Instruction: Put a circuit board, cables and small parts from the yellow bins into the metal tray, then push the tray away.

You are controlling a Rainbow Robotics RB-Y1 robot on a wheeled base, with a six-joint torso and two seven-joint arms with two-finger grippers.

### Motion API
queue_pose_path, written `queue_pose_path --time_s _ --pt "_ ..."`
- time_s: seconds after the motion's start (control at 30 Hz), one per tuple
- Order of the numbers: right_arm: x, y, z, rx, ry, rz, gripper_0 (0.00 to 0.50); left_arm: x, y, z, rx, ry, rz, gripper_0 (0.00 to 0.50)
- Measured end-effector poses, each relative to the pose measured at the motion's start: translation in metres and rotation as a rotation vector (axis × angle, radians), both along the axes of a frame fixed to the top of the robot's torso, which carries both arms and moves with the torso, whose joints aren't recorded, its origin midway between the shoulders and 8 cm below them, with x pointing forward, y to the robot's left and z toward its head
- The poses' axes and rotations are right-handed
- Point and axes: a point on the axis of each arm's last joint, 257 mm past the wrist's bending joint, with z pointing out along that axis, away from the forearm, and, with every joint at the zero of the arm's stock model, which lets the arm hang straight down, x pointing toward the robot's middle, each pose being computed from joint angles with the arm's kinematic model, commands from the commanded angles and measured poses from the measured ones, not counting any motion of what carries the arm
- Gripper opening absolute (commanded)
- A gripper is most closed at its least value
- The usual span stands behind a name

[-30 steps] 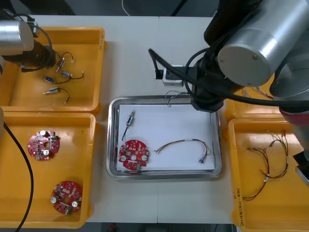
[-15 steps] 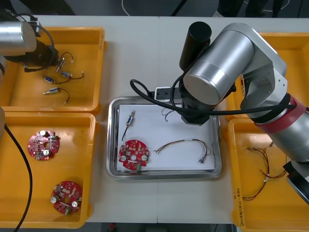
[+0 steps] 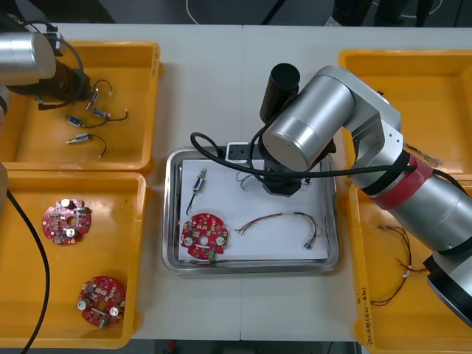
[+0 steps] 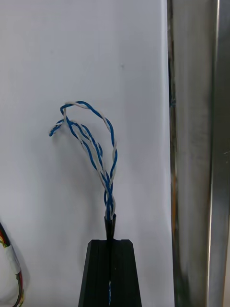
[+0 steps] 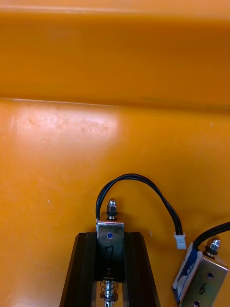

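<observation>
While a circuit board [image 3: 204, 237], red and yellow cable [image 3: 284, 219] and small metal part [image 3: 199, 181] are lying in the central metal tray [image 3: 171, 214], my right gripper [image 4: 110, 242] is pinching a twisted blue and white cable [image 4: 91, 144] over it and my left gripper [image 5: 110, 238] is clamping a second metal part [image 5: 110, 228] at upper left, the push pending.

The twisted blue and white cable's [image 4: 109, 191] end vanishes inside the right end effector's [image 4: 110, 235] pinch. The small metal part [image 5: 109, 247] clamped in the left end effector [image 5: 110, 234], and a second part [image 5: 199, 276] just beside it, are cut off.
</observation>
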Motion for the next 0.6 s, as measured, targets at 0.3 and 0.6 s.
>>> queue_pose_path --time_s 0.3,0.6 --pt "0.0 -0.004 -0.004 -0.01 0.007 -0.004 0.5 -0.025 -0.017 0.013 -0.014 0.132 -0.037 0.001" --pt "-0.004 -0.01 -0.007 -0.024 0.028 -0.008 0.5 -0.041 -0.025 0.043 -0.023 0.166 -0.069 0.0"
